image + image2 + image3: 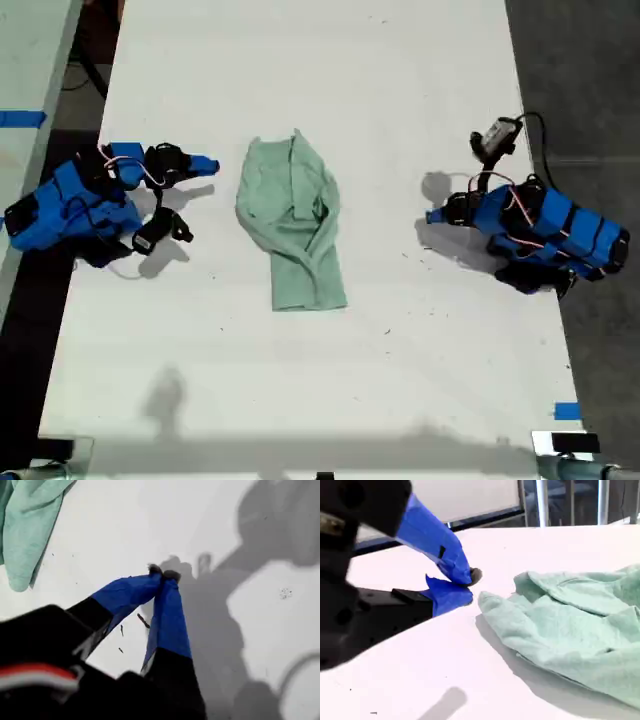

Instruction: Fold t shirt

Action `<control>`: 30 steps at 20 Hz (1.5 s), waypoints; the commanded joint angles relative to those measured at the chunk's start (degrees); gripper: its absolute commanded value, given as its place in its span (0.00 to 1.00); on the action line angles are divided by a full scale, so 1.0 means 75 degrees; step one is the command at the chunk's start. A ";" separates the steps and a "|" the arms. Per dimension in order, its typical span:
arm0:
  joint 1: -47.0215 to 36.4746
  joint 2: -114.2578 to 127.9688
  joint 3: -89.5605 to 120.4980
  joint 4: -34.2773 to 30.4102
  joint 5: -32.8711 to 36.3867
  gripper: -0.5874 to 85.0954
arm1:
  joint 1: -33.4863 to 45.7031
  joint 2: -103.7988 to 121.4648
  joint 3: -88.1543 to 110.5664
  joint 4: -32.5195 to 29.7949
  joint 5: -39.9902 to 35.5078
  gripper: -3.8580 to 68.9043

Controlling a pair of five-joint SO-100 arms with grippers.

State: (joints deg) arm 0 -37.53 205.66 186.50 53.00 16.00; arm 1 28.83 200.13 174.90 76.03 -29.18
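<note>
Both my first claw [163,573] and second claw [465,582] sit closed and empty beside the half-folded t shirt [293,225]; next I judge a fresh grasp of its edge.

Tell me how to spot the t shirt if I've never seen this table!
Look at the big white table in the exterior view, with a blue robot arm at each of that view's sides. Between the arms, near the table's middle, lies the t shirt. It is the only soft, wrinkled, pale mint-green thing there, partly folded and bunched, and neither arm touches it.
</note>
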 commanded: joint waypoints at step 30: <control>0.6563 -1.8820 -1.7449 0.4348 -0.5203 0.26 | -0.5520 -1.5445 -1.4121 -0.0094 0.0621 0.40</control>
State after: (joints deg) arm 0 10.02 65.39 61.00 85.87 -20.21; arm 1 -11.07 88.68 78.40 74.62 -23.91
